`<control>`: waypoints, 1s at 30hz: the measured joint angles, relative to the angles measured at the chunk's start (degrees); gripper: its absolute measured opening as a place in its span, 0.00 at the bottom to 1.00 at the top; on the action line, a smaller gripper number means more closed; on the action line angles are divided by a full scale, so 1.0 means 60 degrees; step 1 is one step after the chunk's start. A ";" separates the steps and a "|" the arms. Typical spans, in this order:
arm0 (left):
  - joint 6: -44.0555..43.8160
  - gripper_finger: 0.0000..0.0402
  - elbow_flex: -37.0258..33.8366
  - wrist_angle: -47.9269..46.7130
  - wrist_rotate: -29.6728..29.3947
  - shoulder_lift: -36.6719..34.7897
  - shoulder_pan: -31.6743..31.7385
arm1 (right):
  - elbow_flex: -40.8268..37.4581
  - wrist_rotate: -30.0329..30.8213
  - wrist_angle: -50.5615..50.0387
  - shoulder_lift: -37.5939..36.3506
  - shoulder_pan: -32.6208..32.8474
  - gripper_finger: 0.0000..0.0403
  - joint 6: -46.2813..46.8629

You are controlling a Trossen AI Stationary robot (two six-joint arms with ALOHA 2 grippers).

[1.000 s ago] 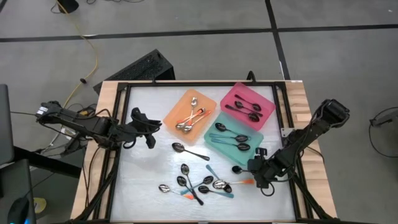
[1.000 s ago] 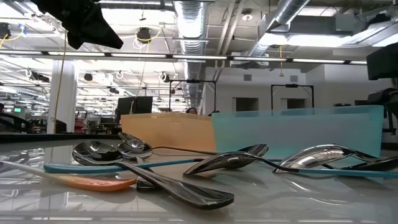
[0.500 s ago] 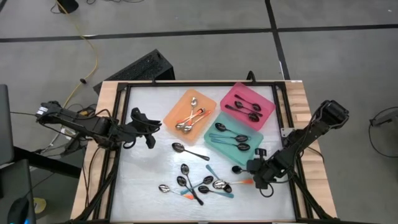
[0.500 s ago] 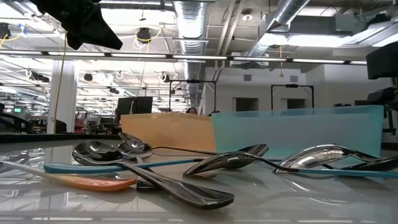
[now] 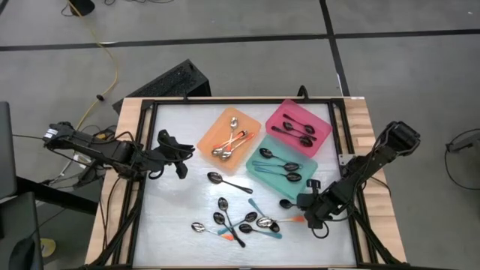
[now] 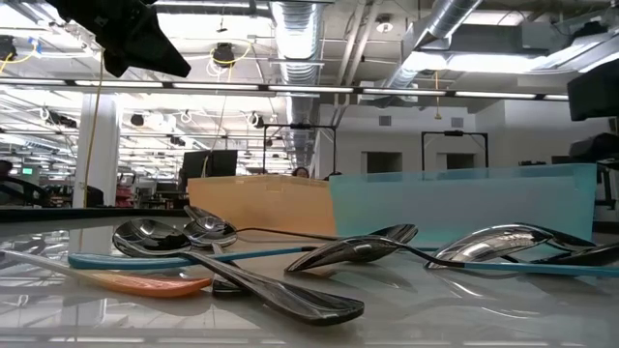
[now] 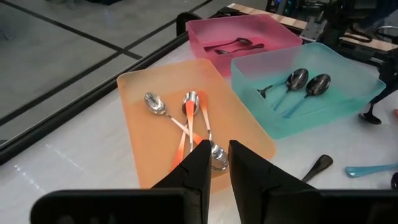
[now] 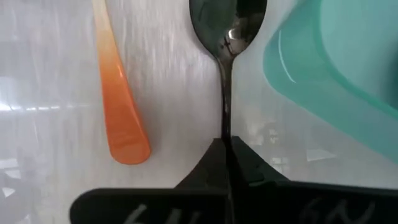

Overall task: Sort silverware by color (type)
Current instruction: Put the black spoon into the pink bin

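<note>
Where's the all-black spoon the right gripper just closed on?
In the high view the all-black spoon lies on the table's right side, just below the teal tray, its handle pinched in the right gripper, beside an orange handle.

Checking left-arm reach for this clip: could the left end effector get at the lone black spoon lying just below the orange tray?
Probably yes. The left end effector hovers beside the orange tray, holding nothing, and the black spoon lies alone on bare table nearby, with nothing between them. The right end effector is busy elsewhere.
</note>
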 joint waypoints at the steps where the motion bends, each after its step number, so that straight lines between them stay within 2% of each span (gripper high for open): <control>1: 0.0000 0.10 0.0000 0.0003 -0.0002 0.0000 0.0002 | 0.0077 -0.0017 -0.0067 0.0015 -0.0002 0.01 -0.0041; 13: -0.0004 0.10 0.0000 -0.0013 -0.0007 0.0000 0.0004 | 0.1031 -0.0209 -0.0755 0.0004 0.0047 0.01 -0.0181; 19: -0.0004 0.10 0.0000 -0.0014 -0.0006 0.0000 0.0004 | 0.1554 0.0157 -0.0940 -0.0188 0.0082 0.01 -0.0395; 26: -0.0001 0.10 0.0000 -0.0005 0.0018 0.0000 0.0004 | 0.1972 0.0933 -0.1068 -0.1637 -0.0172 0.01 -0.0890; 30: -0.0004 0.10 0.0000 0.0003 0.0018 0.0000 0.0004 | 0.2023 0.1894 -0.1914 -0.2969 -0.0714 0.01 -0.0898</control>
